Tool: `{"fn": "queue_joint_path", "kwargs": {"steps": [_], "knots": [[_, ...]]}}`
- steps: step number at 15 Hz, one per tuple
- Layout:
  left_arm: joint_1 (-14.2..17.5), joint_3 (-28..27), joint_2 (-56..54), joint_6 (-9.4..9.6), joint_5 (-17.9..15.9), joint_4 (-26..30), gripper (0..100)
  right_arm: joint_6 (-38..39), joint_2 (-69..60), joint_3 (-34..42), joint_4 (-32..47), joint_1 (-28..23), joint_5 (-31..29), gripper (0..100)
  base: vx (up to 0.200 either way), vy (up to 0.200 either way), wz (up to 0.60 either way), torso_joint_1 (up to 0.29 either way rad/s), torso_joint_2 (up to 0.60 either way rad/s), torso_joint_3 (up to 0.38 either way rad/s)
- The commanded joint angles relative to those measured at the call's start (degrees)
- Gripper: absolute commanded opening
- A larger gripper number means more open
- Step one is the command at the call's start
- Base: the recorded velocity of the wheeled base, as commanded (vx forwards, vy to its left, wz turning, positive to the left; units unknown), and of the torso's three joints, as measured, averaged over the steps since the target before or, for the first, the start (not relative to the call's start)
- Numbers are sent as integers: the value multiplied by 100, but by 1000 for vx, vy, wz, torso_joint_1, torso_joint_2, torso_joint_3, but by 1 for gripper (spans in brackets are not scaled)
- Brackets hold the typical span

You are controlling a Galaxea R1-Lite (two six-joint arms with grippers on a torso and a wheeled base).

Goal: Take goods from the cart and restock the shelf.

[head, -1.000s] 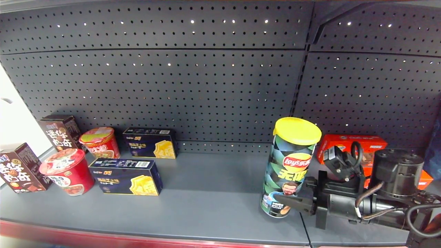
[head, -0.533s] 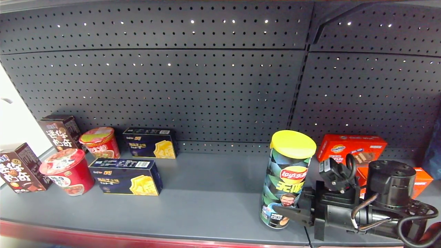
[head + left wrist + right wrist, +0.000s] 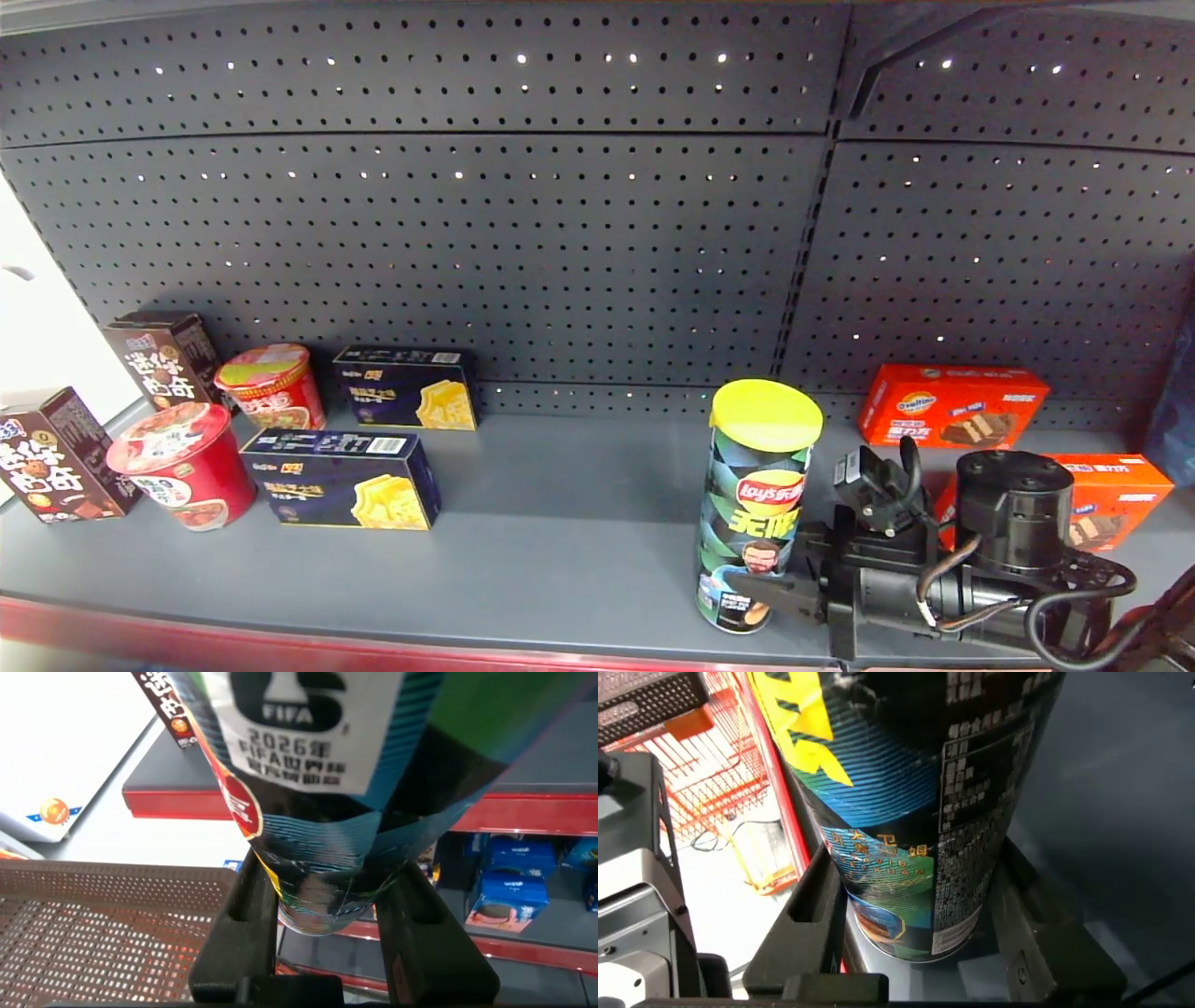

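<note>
Right gripper (image 3: 752,583) around upright chip can (image 3: 758,485)

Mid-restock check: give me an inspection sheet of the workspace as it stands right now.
Surface: grey shelf board, open space in the middle.
Job's things: chips can with yellow lid, upright near the front edge; second can held above the cart's mesh basket.
Clutter: brown boxes, noodle cups and navy boxes at the left; orange boxes at the right.
Grippers: right gripper shut low on the chips can; left gripper shut on the second can.
Cables: black cable looped at the right wrist, off the goods.
Surroundings: dark pegboard behind the shelf.
</note>
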Motion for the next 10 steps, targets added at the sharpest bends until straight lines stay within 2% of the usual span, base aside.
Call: {"fn": "queue_joint_path", "kwargs": {"steps": [1,5,6,10], "knots": [[7,13,8,-3,1,-1,0,-2,217,8,-103,3,-2,0,0,0,0,0,0,0],[-2,13,0,-3,1,-1,0,-2,489,8,-393,-5,7,0,0,0,0,0,0,0],[7,13,0,-3,1,-1,0,-2,524,8,-445,-5,7,100,0,0,0,0,0,0],[-2,13,0,-3,1,-1,0,-10,533,17,-489,-23,16,100,0,0,0,0,0,0]]}}
